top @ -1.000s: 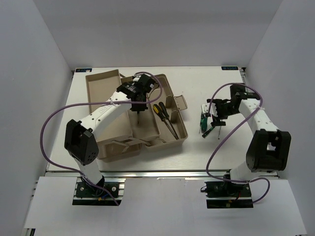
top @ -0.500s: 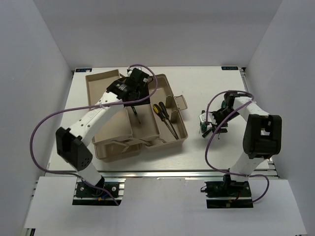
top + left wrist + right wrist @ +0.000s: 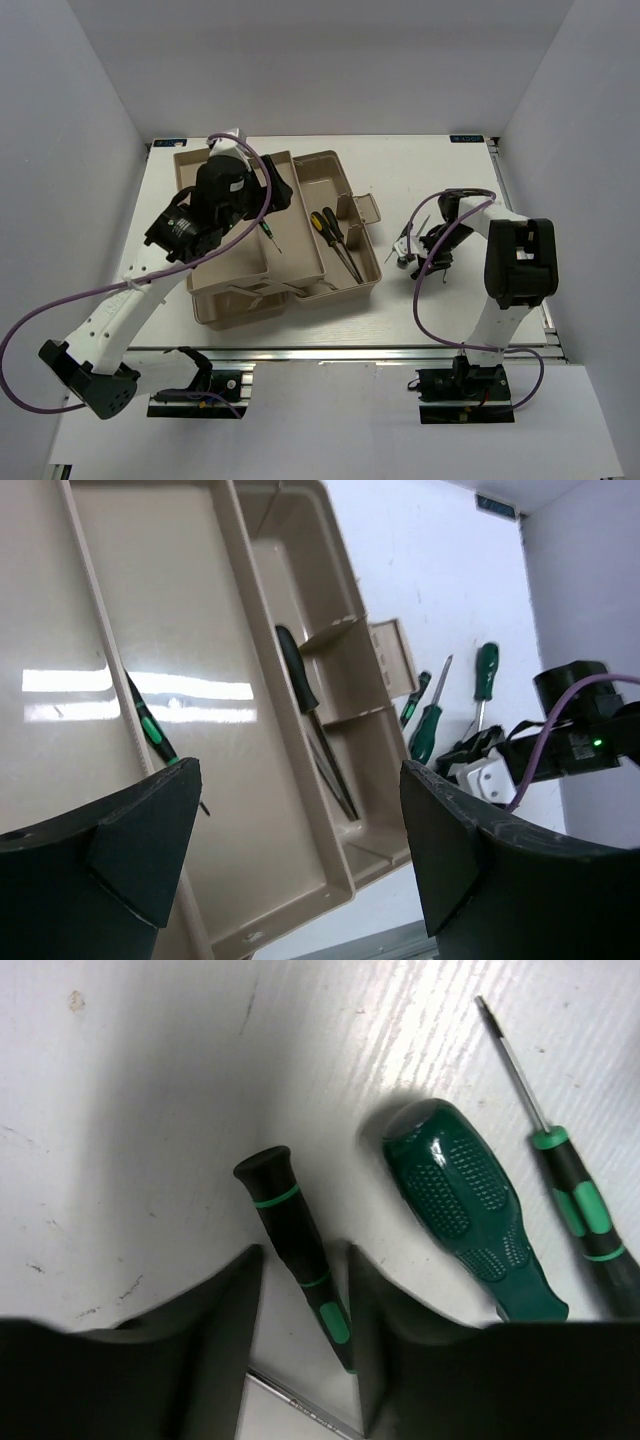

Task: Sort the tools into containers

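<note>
Here, white table [image 3: 420, 170], beige toolbox [image 3: 345, 288], grey walls [image 3: 80, 100]

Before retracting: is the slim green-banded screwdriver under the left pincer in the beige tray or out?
In: the slim green-banded screwdriver lies flat inside the beige plastic tray, left pincer open above.

The white table [image 3: 420, 170] bears an open beige toolbox [image 3: 340, 292] left of its middle and, well apart to the right, a slim black-and-green screwdriver [image 3: 290, 1230], a fat green-handled screwdriver [image 3: 465, 1215] and a thin green-banded screwdriver [image 3: 575, 1195].
</note>
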`<action>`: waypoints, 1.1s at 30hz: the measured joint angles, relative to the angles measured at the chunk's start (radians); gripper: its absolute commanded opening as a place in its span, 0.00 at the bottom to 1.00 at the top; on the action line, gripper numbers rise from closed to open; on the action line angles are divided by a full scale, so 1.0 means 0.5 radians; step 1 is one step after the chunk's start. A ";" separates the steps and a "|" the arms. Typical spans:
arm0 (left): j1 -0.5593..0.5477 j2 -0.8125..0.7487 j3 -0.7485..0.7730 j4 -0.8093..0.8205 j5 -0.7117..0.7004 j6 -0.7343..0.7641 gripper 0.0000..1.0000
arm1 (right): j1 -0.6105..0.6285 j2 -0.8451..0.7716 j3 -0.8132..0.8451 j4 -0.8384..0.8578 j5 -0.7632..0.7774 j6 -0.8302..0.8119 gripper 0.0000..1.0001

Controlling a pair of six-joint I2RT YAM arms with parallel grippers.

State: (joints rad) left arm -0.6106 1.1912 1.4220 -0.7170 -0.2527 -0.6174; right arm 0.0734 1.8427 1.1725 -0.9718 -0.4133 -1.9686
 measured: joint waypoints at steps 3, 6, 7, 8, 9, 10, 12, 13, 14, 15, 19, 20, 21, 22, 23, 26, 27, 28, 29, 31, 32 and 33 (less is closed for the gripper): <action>0.000 -0.008 -0.114 0.027 0.019 -0.033 0.90 | 0.002 -0.001 -0.006 -0.013 0.027 -0.003 0.18; 0.000 -0.008 -0.204 0.038 0.049 -0.061 0.90 | 0.004 -0.031 -0.034 -0.001 0.031 -0.008 0.03; 0.000 -0.008 -0.224 0.041 0.057 -0.069 0.90 | 0.004 -0.046 -0.047 0.007 0.027 -0.009 0.00; 0.000 -0.008 -0.240 0.051 0.064 -0.075 0.90 | 0.004 -0.060 -0.058 0.009 0.026 -0.010 0.00; 0.000 -0.008 -0.250 0.057 0.071 -0.078 0.90 | 0.004 -0.071 -0.067 -0.005 0.017 -0.011 0.00; 0.000 -0.008 -0.256 0.066 0.076 -0.082 0.90 | 0.004 -0.087 -0.074 -0.028 -0.010 -0.009 0.00; 0.000 -0.011 -0.263 0.092 0.086 -0.085 0.90 | 0.004 -0.149 -0.076 -0.104 -0.078 -0.009 0.00; 0.000 -0.015 -0.266 0.103 0.090 -0.085 0.90 | 0.004 -0.214 -0.070 -0.157 -0.130 -0.008 0.00; 0.000 -0.019 -0.267 0.111 0.095 -0.085 0.90 | 0.007 -0.279 -0.056 -0.209 -0.172 -0.009 0.00; 0.000 -0.024 -0.271 0.126 0.101 -0.085 0.90 | 0.011 -0.352 -0.021 -0.276 -0.222 -0.008 0.00; 0.000 -0.043 -0.278 0.162 0.110 -0.085 0.90 | 0.039 -0.597 0.246 -0.478 -0.467 -0.011 0.00; 0.000 -0.048 -0.278 0.170 0.110 -0.085 0.90 | 0.045 -0.637 0.318 -0.491 -0.536 -0.006 0.00; 0.000 -0.053 -0.281 0.183 0.110 -0.085 0.90 | 0.065 -0.671 0.406 -0.512 -0.629 0.069 0.00; 0.000 -0.059 -0.284 0.195 0.110 -0.085 0.90 | 0.088 -0.685 0.501 -0.518 -0.706 0.174 0.00; 0.000 -0.071 -0.293 0.207 0.110 -0.085 0.90 | 0.134 -0.687 0.625 -0.482 -0.784 0.411 0.00; 0.000 -0.109 -0.331 0.236 0.109 -0.085 0.90 | 0.331 -0.744 0.751 0.112 -0.975 1.376 0.00; 0.000 -0.121 -0.340 0.239 0.110 -0.085 0.90 | 0.404 -0.780 0.707 0.388 -0.982 1.780 0.00; 0.000 -0.131 -0.345 0.239 0.109 -0.085 0.90 | 0.491 -0.816 0.646 0.681 -0.947 2.218 0.00; 0.000 -0.140 -0.345 0.240 0.108 -0.085 0.89 | 0.588 -0.832 0.600 0.919 -0.896 2.578 0.00; 0.000 -0.171 -0.345 0.246 0.101 -0.082 0.89 | 0.790 -0.792 0.578 1.270 -0.704 3.248 0.00; 0.000 -0.191 -0.345 0.247 0.095 -0.075 0.89 | 0.900 -0.737 0.602 1.392 -0.577 3.567 0.00; 0.000 -0.217 -0.345 0.251 0.089 -0.069 0.89 | 0.981 -0.659 0.655 1.431 -0.480 3.816 0.00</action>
State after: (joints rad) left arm -0.6106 1.0824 1.2495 -0.5915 -0.2085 -0.6518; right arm 0.5640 1.5131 1.4998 -0.2562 -0.6533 -0.0605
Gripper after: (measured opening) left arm 0.894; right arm 0.197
